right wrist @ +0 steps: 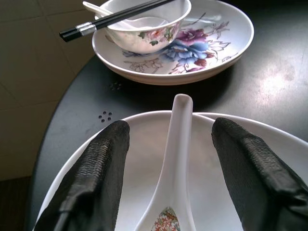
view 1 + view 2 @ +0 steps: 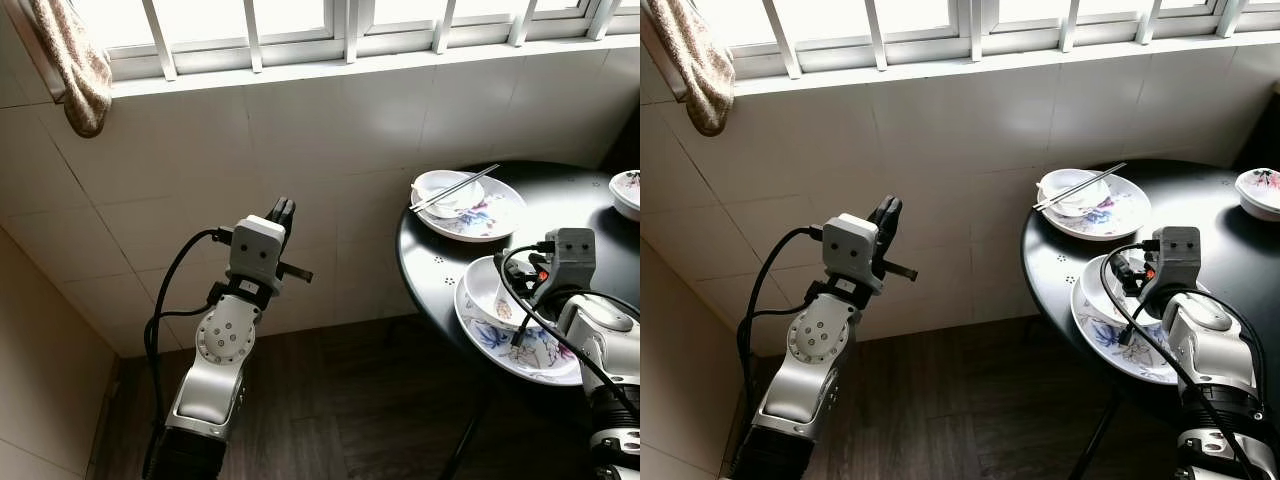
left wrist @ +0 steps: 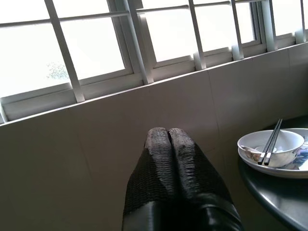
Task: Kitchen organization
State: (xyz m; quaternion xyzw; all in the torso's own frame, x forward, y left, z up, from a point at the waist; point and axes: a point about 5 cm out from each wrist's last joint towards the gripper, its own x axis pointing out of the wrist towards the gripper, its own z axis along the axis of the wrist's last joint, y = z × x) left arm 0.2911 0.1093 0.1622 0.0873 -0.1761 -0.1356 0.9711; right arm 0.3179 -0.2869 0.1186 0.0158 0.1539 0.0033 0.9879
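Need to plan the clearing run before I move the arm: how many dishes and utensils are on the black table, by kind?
Plates: 2, far one and near one
Bowls: 3, on the far plate, on the near plate, and at the right edge
Spoons: 2, far bowl and near bowl
Chopsticks: 1 pair
Total: 8

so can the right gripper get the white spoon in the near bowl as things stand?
Probably yes. The right gripper is open with its fingers either side of the white spoon, whose handle lies in the gap over the near bowl. Nothing sits between them.
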